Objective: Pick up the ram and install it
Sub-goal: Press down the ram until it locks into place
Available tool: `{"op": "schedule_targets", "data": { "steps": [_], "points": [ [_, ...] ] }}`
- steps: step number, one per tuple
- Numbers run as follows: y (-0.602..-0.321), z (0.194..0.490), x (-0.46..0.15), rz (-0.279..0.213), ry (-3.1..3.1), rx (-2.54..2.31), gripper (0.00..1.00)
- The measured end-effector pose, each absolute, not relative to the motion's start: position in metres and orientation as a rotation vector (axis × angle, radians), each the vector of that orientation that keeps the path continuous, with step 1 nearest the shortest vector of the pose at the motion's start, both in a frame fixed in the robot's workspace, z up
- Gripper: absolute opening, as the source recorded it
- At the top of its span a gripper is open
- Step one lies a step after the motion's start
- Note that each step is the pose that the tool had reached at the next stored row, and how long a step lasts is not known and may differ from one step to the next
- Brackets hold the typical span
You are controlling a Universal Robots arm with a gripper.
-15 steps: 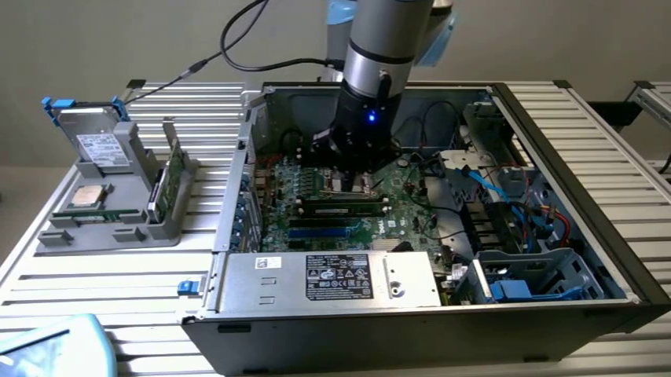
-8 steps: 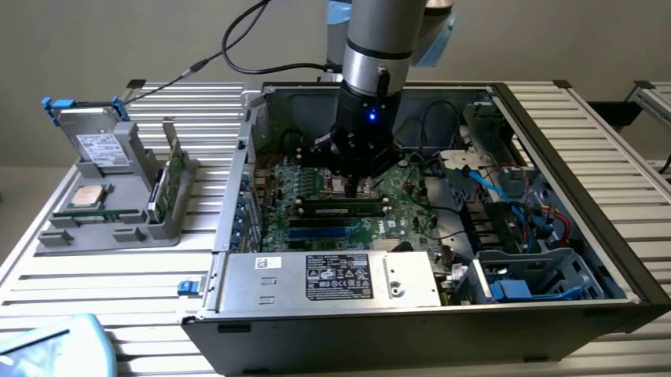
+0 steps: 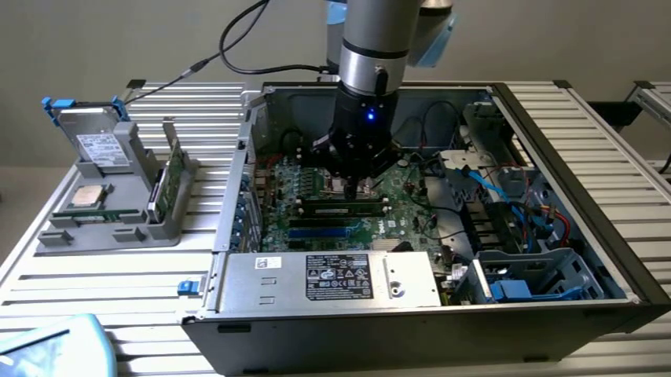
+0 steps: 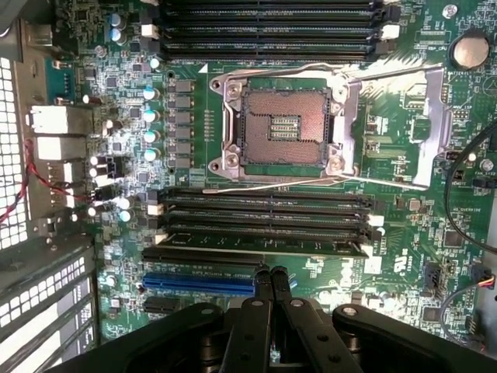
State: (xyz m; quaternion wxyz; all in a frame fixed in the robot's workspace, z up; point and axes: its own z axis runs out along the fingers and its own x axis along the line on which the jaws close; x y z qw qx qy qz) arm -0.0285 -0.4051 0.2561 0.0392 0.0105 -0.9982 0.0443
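Note:
Inside the open computer case (image 3: 587,236), my gripper (image 3: 351,188) hangs just above the motherboard (image 3: 404,196). Its fingers (image 4: 262,281) are shut together with nothing between them. A ram stick (image 3: 338,209) sits in a black memory slot right below the gripper. In the wrist view the ram (image 4: 264,247) is a thin strip in the slot of the bank nearest the fingertips. The gripper (image 4: 272,273) is a short way off it, apart from the stick. The open processor socket (image 4: 283,128) lies beyond that bank.
A grey holder (image 3: 105,228) on the exterior view's left carries an upright green board (image 3: 165,184), a silvery processor (image 3: 86,196) and a hard drive (image 3: 100,145). The power supply (image 3: 325,279) and the blue drive cage (image 3: 524,283) bound the case's front. Cables (image 3: 514,196) run at the right.

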Motion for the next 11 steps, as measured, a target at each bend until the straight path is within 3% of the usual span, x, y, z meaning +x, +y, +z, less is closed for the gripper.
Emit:
{"op": "schedule_targets", "data": {
  "steps": [11],
  "points": [
    [-0.405,0.2561,-0.0304,0.142,-3.075,0.062,0.1]
  ]
}}
